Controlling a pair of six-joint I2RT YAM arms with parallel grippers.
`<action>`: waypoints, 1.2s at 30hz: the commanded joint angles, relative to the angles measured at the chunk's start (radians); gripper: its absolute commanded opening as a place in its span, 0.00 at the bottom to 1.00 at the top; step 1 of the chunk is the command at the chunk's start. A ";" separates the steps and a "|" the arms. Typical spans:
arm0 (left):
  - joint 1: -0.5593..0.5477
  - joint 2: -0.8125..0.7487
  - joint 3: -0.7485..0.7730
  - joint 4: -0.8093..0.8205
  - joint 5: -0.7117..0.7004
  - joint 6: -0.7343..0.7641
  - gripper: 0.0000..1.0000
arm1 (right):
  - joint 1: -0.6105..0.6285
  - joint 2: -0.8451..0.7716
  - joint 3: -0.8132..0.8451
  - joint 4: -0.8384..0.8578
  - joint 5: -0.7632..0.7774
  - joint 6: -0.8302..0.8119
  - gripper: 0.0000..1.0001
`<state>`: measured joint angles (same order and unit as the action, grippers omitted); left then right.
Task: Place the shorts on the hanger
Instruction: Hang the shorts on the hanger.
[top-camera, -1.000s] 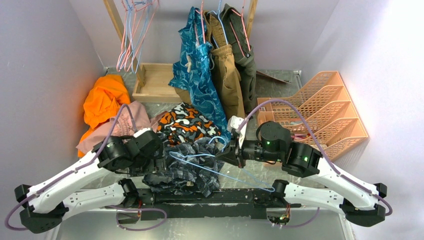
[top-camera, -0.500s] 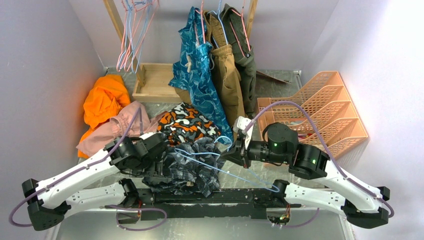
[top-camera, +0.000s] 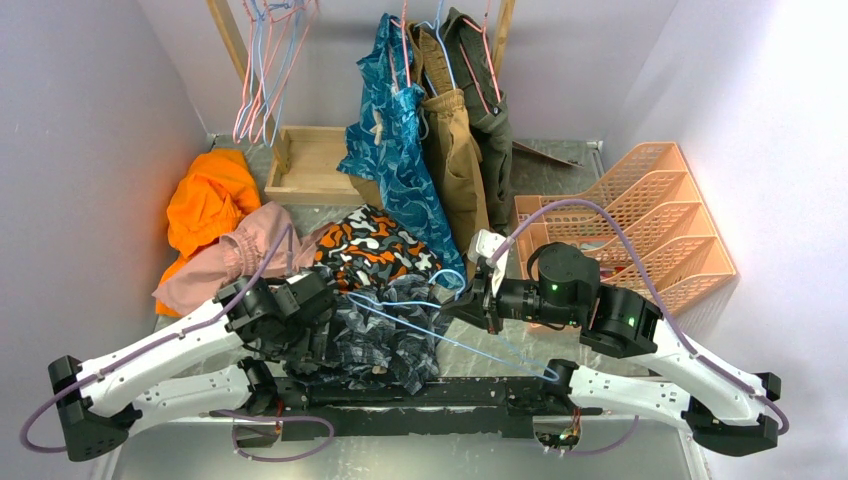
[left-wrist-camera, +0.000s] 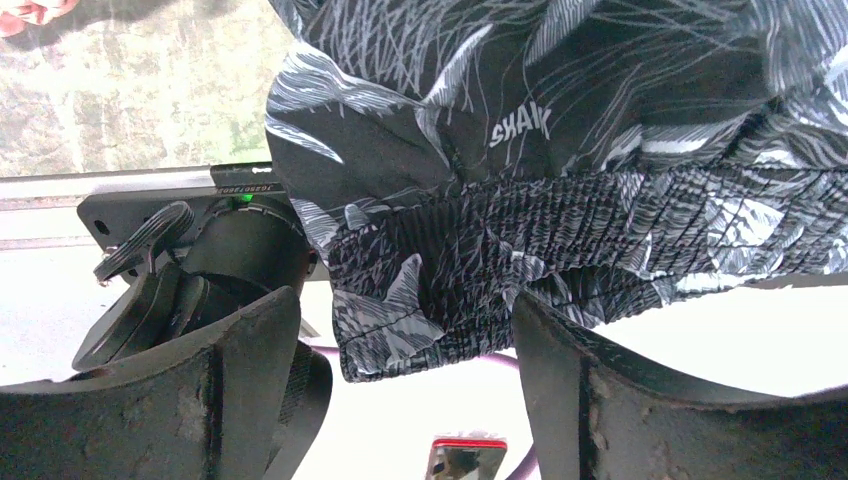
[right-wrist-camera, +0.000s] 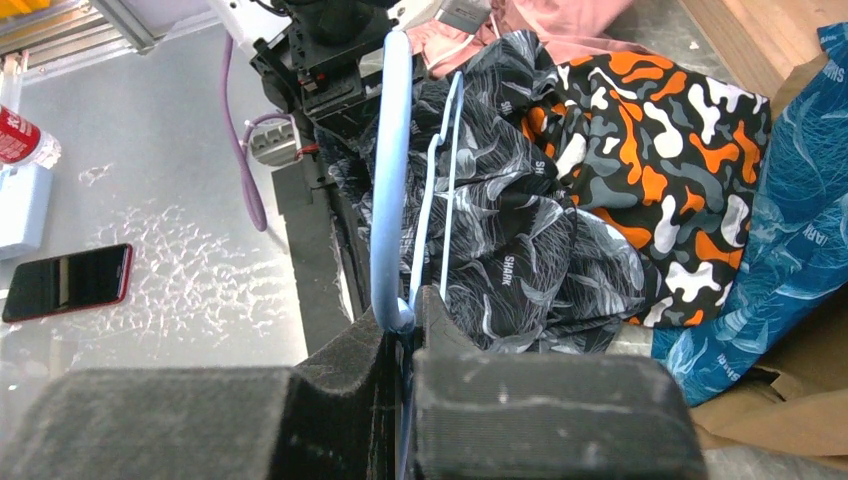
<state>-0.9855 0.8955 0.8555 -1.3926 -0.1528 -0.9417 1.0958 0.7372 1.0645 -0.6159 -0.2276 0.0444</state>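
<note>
The shorts (top-camera: 375, 335) lie bunched at the near middle of the table, dark charcoal with a grey-white leaf print. My left gripper (top-camera: 303, 325) is open at their left edge. In the left wrist view the elastic waistband (left-wrist-camera: 560, 230) hangs between and just beyond the open fingers (left-wrist-camera: 240, 390). My right gripper (top-camera: 468, 305) is shut on the light-blue wire hanger (top-camera: 440, 335) near its hook. The hanger slants over the right part of the shorts. The right wrist view shows the hanger (right-wrist-camera: 390, 180) clamped in the gripper (right-wrist-camera: 410, 310), above the shorts (right-wrist-camera: 520, 230).
Black-orange-white shorts (top-camera: 375, 245) lie just behind the shorts. Teal shorts (top-camera: 395, 150) and khaki and olive garments hang at the back. Orange (top-camera: 205, 200) and pink (top-camera: 225, 265) clothes are on the left, with a wooden tray (top-camera: 310, 165) behind. A peach file rack (top-camera: 640, 225) stands on the right.
My left arm has moved down, bringing its open gripper against the shorts' left edge. My right gripper has shifted slightly right and back with the hanger still held.
</note>
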 joint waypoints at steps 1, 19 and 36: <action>0.002 0.014 0.022 -0.009 0.055 0.065 0.81 | -0.001 -0.011 0.026 -0.012 0.008 -0.009 0.00; 0.001 0.072 0.183 -0.009 -0.027 0.107 0.07 | -0.002 -0.008 0.073 -0.047 0.009 -0.030 0.00; 0.002 0.338 0.795 -0.008 -0.120 0.222 0.07 | -0.002 -0.043 0.051 0.028 0.044 -0.007 0.00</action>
<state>-0.9852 1.2308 1.5944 -1.3933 -0.2512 -0.7544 1.0958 0.7204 1.1610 -0.6613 -0.2562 0.0219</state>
